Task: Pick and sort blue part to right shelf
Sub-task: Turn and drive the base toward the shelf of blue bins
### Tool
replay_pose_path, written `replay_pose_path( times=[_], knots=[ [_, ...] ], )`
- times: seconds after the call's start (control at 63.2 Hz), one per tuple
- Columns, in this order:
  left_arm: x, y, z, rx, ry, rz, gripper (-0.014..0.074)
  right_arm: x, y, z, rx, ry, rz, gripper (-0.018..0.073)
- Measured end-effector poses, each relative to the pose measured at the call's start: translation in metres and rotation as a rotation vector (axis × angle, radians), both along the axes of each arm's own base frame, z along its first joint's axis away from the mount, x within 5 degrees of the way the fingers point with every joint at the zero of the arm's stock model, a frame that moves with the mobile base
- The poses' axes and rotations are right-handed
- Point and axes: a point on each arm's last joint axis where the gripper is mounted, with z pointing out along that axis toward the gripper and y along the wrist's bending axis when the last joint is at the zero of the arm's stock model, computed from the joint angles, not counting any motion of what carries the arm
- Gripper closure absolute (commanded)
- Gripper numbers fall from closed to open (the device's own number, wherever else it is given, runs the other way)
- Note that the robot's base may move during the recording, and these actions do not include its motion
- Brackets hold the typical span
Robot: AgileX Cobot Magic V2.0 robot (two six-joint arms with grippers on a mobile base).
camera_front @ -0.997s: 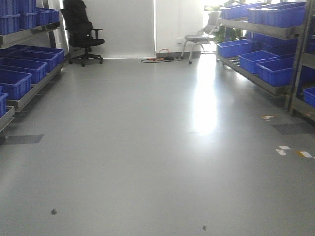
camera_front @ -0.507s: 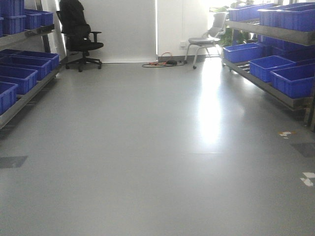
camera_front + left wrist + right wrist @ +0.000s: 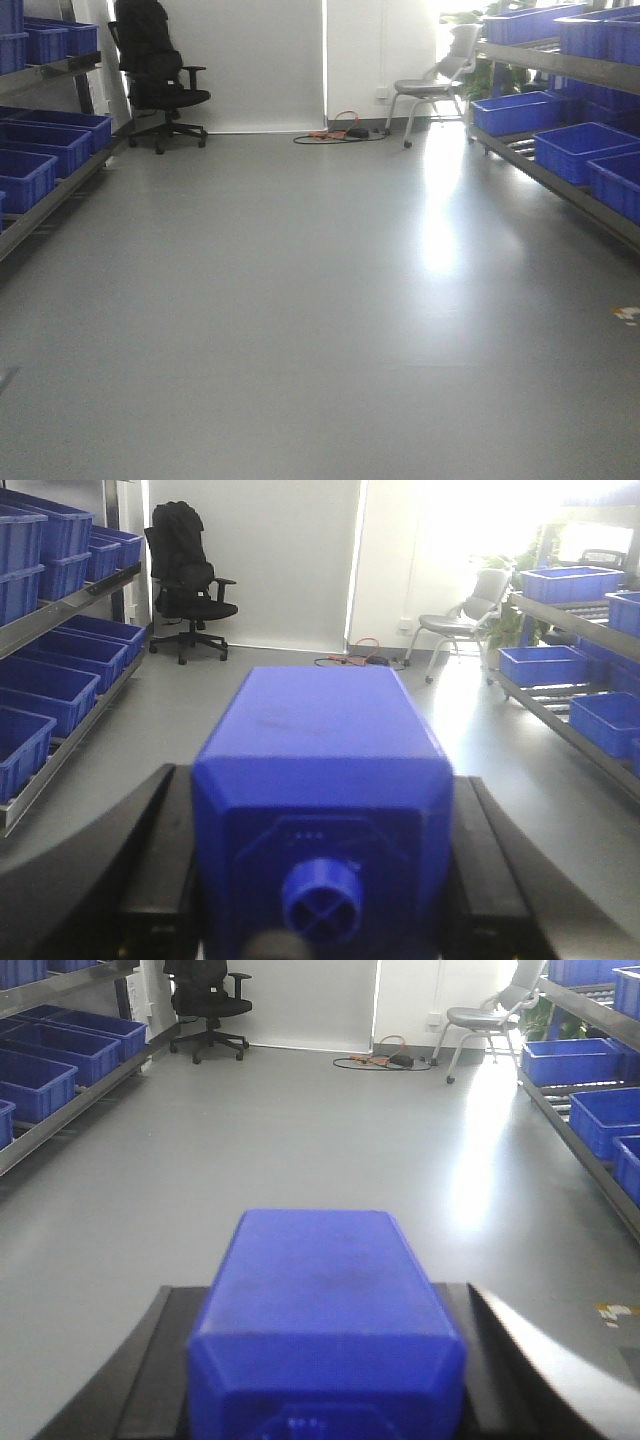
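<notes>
In the right wrist view my right gripper (image 3: 320, 1295) is shut on the blue part (image 3: 325, 1300), a solid blue block with sloped shoulders, held level between the black fingers (image 3: 150, 1380). Its cap end is cut off by the bottom edge. In the left wrist view my left gripper (image 3: 322, 780) is shut on a similar blue block (image 3: 320, 720) with a small round knob (image 3: 322, 898) facing the camera. Neither gripper nor block shows in the front view.
I face down an aisle of grey floor (image 3: 320, 300). Shelves with blue bins run along the left (image 3: 40, 150) and the right (image 3: 585, 150). A black office chair (image 3: 155, 70), a grey chair (image 3: 430, 90) and floor cables (image 3: 340, 133) stand at the far wall.
The front view has moved forward along the aisle: the shelves have slid outward to both sides and the floor marks have moved toward the edges of the view or out of it.
</notes>
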Motion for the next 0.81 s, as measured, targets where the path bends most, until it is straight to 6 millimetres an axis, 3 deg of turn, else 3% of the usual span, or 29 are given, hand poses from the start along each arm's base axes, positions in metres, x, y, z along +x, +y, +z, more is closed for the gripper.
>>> replay_pose_path(
  times=[0.807],
  knots=[
    [0.0009,0.0000,-0.0003,0.000,0.004,0.000,0.0284,0.0000,0.0000,-0.0001,0.000,0.001,0.000,0.0260]
  ],
)
